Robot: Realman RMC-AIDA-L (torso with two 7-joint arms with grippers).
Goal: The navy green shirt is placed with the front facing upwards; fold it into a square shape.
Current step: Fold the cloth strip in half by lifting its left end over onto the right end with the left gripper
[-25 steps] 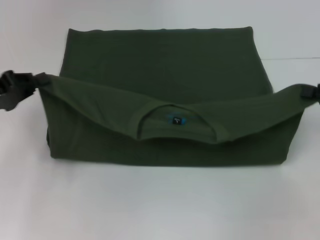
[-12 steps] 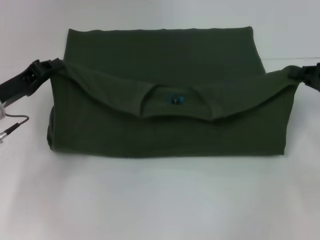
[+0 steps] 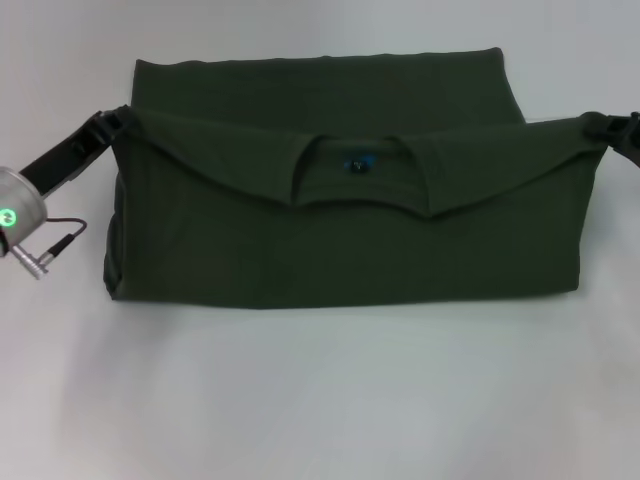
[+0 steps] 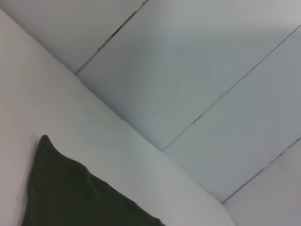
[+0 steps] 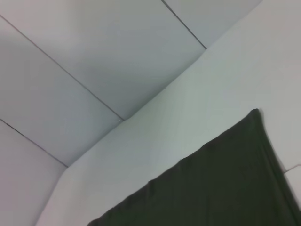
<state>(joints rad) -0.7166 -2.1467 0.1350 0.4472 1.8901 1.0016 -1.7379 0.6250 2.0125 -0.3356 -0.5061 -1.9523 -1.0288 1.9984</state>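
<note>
Both the left end effector [image 3: 112,124] and right end effector [image 3: 597,126] carried the navy green shirt [image 3: 340,230] collar edge farther from the robot, covering more of the lower layer.

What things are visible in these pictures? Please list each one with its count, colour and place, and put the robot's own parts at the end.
navy green shirt: one, dark olive green, lying in the middle of the table, its collar edge lifted at both ends and carried over the rest.
neck label: one, blue mark, inside the collar at the centre of the raised edge.
table: one, white, under the shirt.
wall panels: several, pale grey, behind the table in the wrist views.
left hand: one, black, shut on the shirt's left corner.
right hand: one, black, shut on the shirt's right corner.
</note>
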